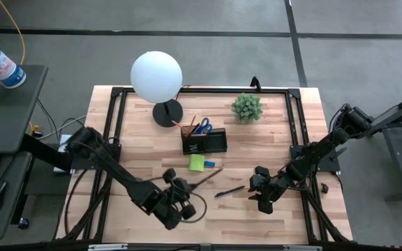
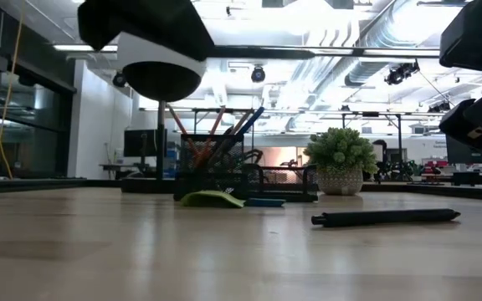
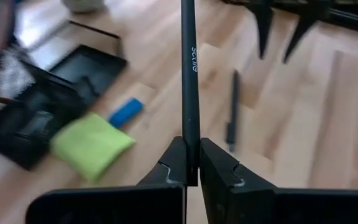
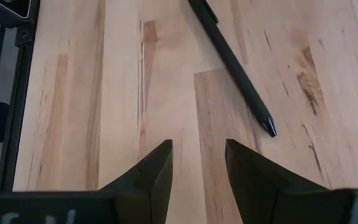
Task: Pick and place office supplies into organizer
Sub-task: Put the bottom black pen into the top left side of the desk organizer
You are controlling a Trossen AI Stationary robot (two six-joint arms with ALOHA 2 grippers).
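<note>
Left pincer (image 3: 191, 163) clenches a dark pencil (image 3: 189, 74) for the organizer (image 1: 204, 141); right pincer (image 4: 197, 163) gapes released above a pen (image 4: 232, 65).

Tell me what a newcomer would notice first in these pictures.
The big white globe lamp at the table's far edge draws the eye first, with the small dark organizer beside its base and a green sticky pad lying just in front. Next comes the left gripper near the table's front, shut on a dark pencil. The right gripper hangs open beside a black pen lying on the wood.
</note>
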